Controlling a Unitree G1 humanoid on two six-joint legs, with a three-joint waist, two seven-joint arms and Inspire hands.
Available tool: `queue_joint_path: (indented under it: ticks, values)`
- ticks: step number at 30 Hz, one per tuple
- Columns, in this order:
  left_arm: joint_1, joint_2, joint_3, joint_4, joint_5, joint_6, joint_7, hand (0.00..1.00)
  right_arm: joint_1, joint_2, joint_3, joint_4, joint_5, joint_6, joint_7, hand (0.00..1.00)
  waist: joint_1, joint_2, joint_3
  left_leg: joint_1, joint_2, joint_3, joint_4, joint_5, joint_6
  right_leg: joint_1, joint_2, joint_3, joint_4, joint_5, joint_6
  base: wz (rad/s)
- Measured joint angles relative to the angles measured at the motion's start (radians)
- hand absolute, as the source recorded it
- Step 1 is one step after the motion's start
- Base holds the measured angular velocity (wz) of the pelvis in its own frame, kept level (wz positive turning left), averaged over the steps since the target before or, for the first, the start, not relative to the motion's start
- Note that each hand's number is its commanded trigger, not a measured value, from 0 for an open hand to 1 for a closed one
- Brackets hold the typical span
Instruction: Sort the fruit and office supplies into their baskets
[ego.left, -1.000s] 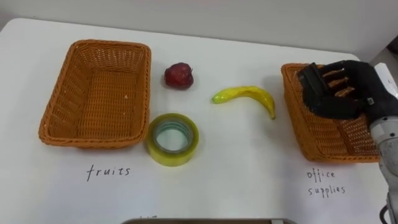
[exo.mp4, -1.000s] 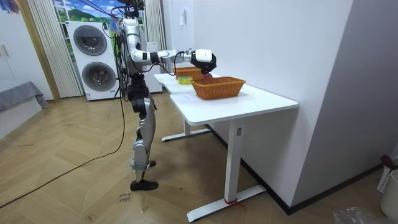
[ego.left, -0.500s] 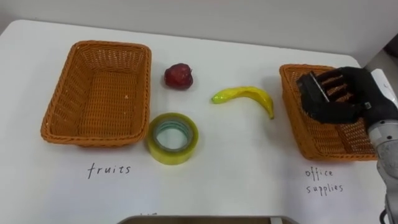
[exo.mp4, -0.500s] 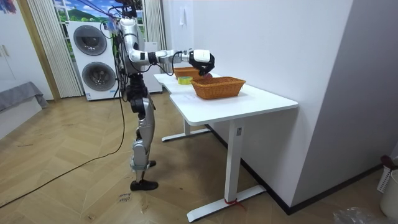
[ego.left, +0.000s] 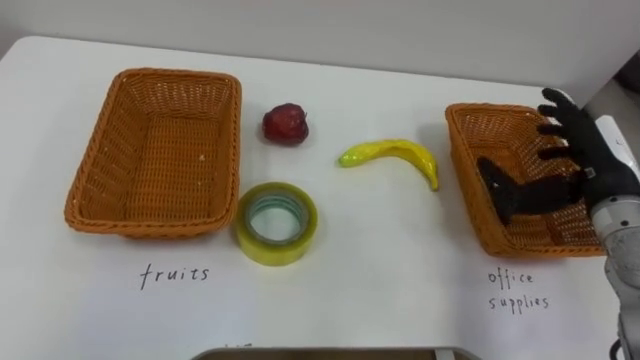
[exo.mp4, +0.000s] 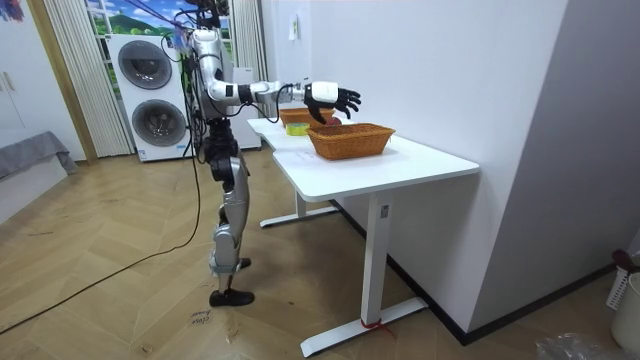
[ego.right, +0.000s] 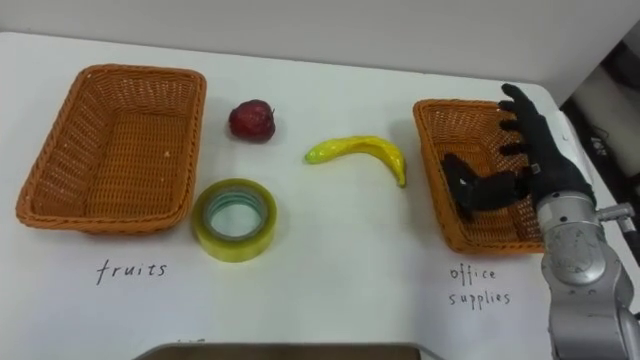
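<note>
The right hand (ego.left: 566, 186) hangs at the right edge of the eye views, about mid-height, its fingers (ego.left: 562, 108) splayed straight toward the upper left and the thumb stretched out to the left. Its silver forearm runs down into the lower right corner. In the room view's upper middle the robot stands upright, right arm held out forward at chest height.

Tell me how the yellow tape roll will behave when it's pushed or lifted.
The tape roll lies flat on the table, so a push should slide it, not roll it. Its thick ring probably stays stiff. The glossy side may be slippery; tipped on edge, it would likely roll.
</note>
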Motion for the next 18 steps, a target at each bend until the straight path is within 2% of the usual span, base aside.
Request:
queue_joint_path:
  ticks: [18]
  values:
    - [-0.009,-0.001,0.001,-0.001,0.001,0.003,0.0,0.0,0.0,0.0,0.0,-0.044,0.002,0.001,0.027,0.0,0.003,-0.002,-0.0037,0.006,0.001,0.0,-0.001,0.0,0.0,0.004,0.0,0.005,0.003,0.0,0.0,0.0]
